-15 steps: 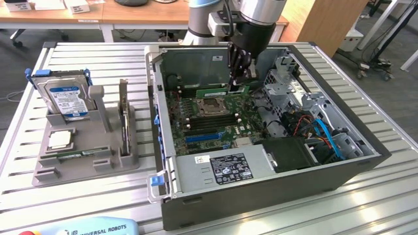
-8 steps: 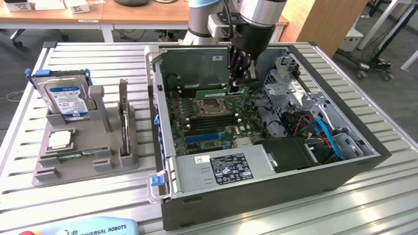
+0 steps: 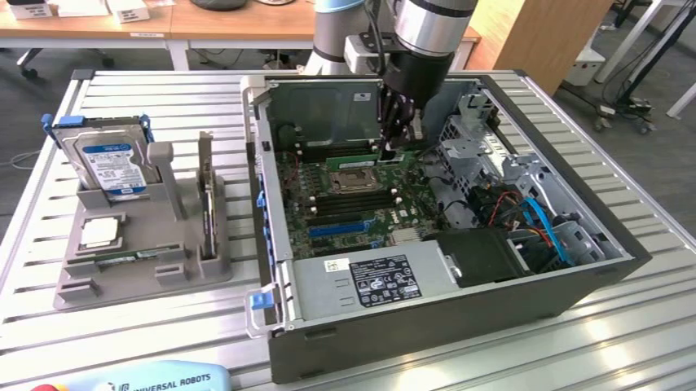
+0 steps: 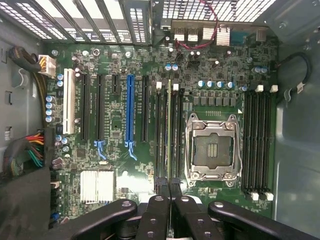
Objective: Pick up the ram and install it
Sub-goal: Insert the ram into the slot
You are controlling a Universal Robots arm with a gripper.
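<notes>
In the upper centre of the exterior view, the claw (image 3: 389, 149) is closed, gripping the ram (image 3: 353, 160). The ram stands on edge at the motherboard's (image 3: 359, 208) black slots (image 4: 160, 135).

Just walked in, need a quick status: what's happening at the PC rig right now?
The arm's end effector is down inside the open computer case, shut on the ram. The stick is held edge-on, in line with the memory slots beside the CPU socket on the motherboard. Whether it is fully seated can't be told.
</notes>
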